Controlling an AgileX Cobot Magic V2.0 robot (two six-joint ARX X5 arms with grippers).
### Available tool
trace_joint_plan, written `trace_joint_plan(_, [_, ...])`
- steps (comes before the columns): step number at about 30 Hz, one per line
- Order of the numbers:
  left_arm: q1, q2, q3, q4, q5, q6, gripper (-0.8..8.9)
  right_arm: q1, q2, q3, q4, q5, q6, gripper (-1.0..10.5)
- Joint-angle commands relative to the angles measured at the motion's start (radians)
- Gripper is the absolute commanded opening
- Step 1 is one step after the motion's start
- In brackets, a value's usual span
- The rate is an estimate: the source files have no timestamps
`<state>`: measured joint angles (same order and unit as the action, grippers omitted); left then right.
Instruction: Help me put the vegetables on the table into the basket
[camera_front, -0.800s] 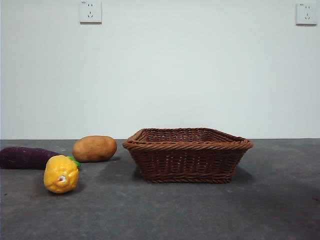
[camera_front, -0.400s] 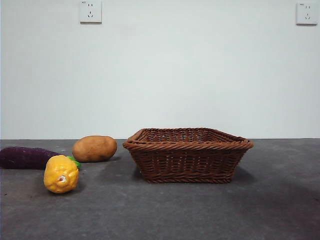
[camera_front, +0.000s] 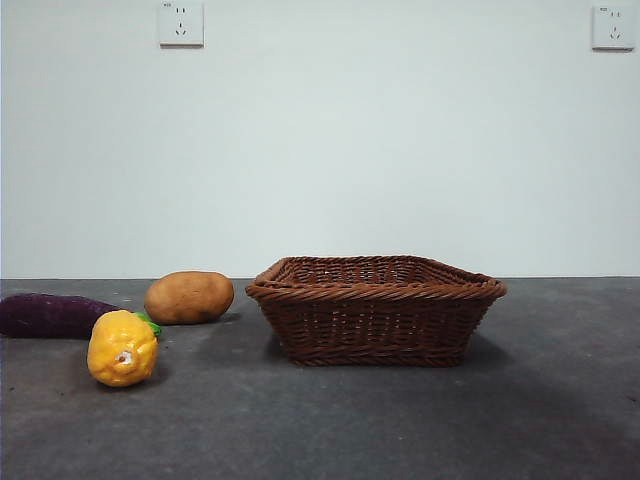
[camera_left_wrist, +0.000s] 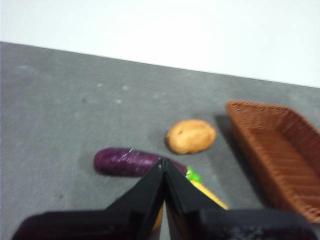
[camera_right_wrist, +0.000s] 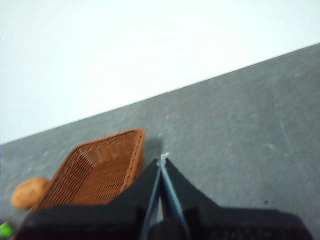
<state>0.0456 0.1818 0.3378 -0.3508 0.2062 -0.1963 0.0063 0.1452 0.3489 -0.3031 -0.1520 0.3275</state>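
The brown wicker basket (camera_front: 375, 308) stands on the dark grey table (camera_front: 400, 420), right of centre. To its left lie the tan potato (camera_front: 189, 297), the purple eggplant (camera_front: 50, 315) and, nearer, the lumpy yellow piece (camera_front: 122, 347). Neither arm shows in the front view. My left gripper (camera_left_wrist: 163, 162) is shut and empty, high above the table on the near side of the eggplant (camera_left_wrist: 130, 162), with the potato (camera_left_wrist: 191, 136) and basket (camera_left_wrist: 280, 150) beyond and the yellow piece (camera_left_wrist: 207, 194) partly hidden by its jaws. My right gripper (camera_right_wrist: 162, 160) is shut and empty, above the table beside the basket (camera_right_wrist: 97, 172).
Two wall sockets (camera_front: 181, 23) (camera_front: 612, 27) sit high on the white wall behind. The potato (camera_right_wrist: 29, 192) shows past the basket in the right wrist view. Bare table stretches right of the basket and in front of it.
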Motion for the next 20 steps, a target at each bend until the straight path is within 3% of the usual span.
trace_joint_plan(1, [0.002,0.061,0.074,-0.034,0.018,-0.012,-0.07,0.0,0.079,0.087,-0.071,-0.032,0.003,-0.1])
trace_joint_plan(11, [0.002,0.268,0.321,-0.252,0.251,0.051,-0.07,0.0,0.367,0.45,-0.477,-0.244,-0.225,-0.1])
trace_joint_plan(20, [0.001,0.345,0.525,-0.451,0.273,0.123,-0.07,0.0,0.53,0.657,-0.725,-0.312,-0.375,-0.1])
